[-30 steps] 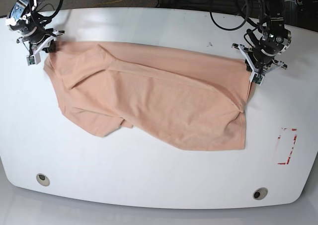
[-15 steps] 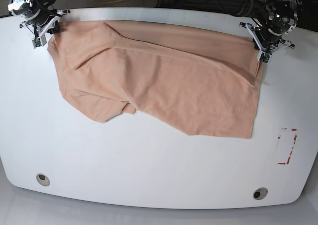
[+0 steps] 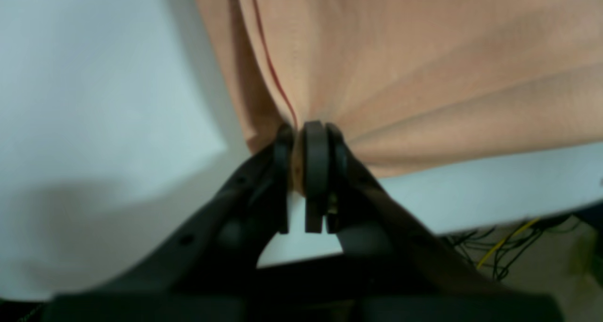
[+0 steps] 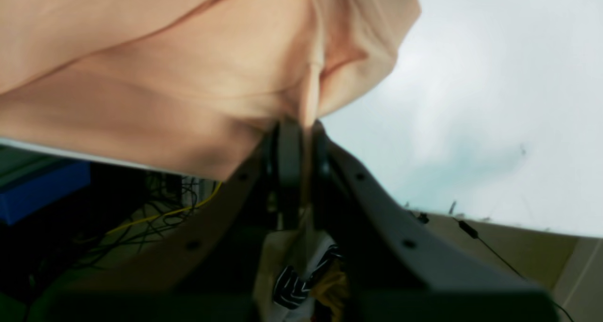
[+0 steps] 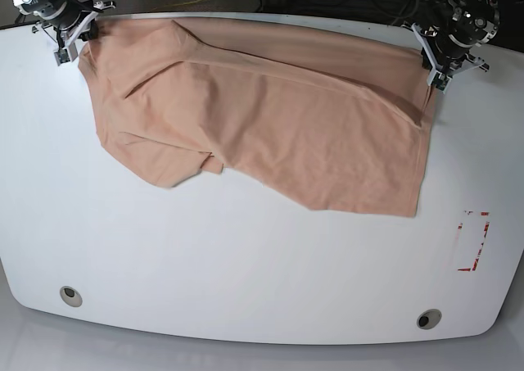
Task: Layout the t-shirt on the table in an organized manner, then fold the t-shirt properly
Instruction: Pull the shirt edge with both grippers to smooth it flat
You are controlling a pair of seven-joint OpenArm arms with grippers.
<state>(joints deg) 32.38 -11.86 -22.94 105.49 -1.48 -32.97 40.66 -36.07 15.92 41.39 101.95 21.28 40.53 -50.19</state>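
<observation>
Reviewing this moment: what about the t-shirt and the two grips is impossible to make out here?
- t-shirt: no chest print in any view; it may face down.
- Sleeve and neckline: lost in folds in the base view, both wrist views blurred.
- left gripper: shut on cloth; how much is pinched is hidden by the fingers.
- right gripper: shut on cloth; which part it holds is unclear.
- table: surface under the shirt, hidden.

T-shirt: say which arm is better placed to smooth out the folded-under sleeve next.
Right, probably. The right hand pinches the t-shirt at the far corner on the same side as the bunched sleeve. The left hand is clamped on the opposite far corner, across the table.
</observation>
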